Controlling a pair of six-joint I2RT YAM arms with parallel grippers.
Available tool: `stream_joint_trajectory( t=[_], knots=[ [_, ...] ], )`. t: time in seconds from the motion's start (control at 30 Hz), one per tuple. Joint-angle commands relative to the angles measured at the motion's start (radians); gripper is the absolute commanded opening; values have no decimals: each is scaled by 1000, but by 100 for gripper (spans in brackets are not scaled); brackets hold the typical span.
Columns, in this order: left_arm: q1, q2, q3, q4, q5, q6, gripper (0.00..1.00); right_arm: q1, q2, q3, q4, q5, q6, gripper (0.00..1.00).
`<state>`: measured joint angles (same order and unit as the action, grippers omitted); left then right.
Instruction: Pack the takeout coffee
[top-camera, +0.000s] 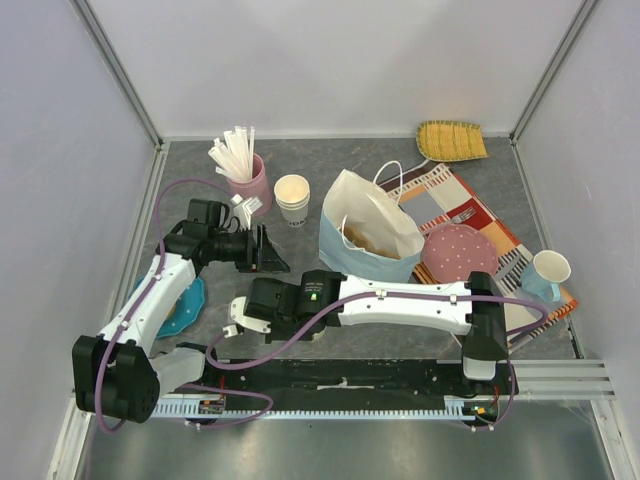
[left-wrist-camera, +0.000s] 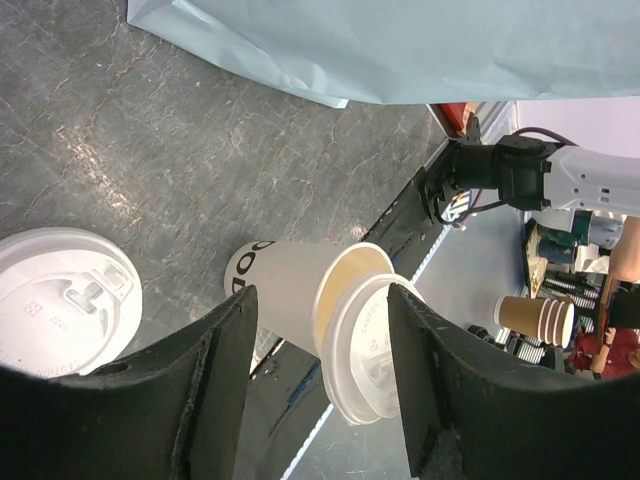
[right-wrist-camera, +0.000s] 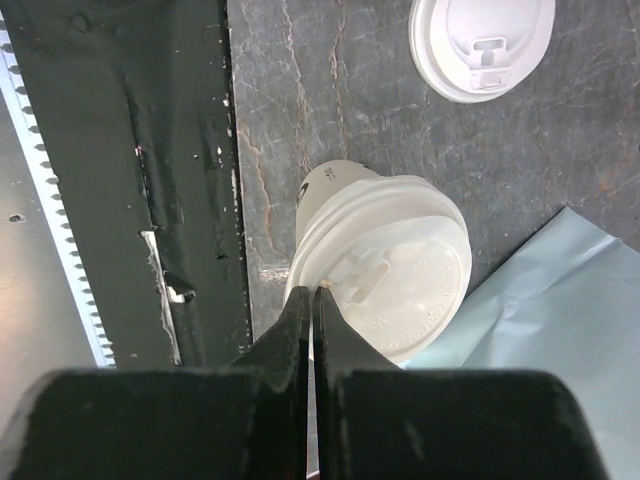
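Note:
The takeout coffee, a white paper cup (left-wrist-camera: 285, 280) with a white lid (left-wrist-camera: 370, 355), stands upright near the table's front edge. The lid sits askew, so the tan inside of the cup shows. My right gripper (right-wrist-camera: 315, 292) is shut on the rim of that lid (right-wrist-camera: 400, 275); in the top view the right gripper (top-camera: 238, 318) hides most of the cup. My left gripper (top-camera: 272, 252) is open and empty, a little behind the cup, and the cup shows between its fingers (left-wrist-camera: 225, 370). The paper bag (top-camera: 370, 240) stands open to the right.
A loose flat white lid (left-wrist-camera: 60, 300) lies on the table near the cup. A stack of lidless cups (top-camera: 292, 198) and a pink holder of straws (top-camera: 248, 180) stand behind. A blue plate (top-camera: 185, 305) lies at the left. A placemat (top-camera: 480, 215) with a pink plate (top-camera: 458, 250) and a blue mug (top-camera: 548, 272) is at the right.

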<state>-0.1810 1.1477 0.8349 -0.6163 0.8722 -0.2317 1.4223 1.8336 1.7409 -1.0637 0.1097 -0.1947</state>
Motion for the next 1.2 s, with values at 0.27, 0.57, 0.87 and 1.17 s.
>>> stream_joint_trajectory(
  t=[0.27, 0.57, 0.87, 1.17],
  knots=[
    [-3, -3, 15, 38, 31, -34, 61, 3, 1, -67, 7, 19, 11, 0],
    [-5, 4, 23, 38, 31, -29, 61, 1, 6, -63, 16, 36, 5, 0],
    [-43, -46, -68, 70, 56, -69, 61, -25, -23, -147, 96, -21, 5, 0],
    [-81, -101, -161, 116, 62, -138, 62, -40, -33, -187, 136, -45, 5, 0]
  ],
)
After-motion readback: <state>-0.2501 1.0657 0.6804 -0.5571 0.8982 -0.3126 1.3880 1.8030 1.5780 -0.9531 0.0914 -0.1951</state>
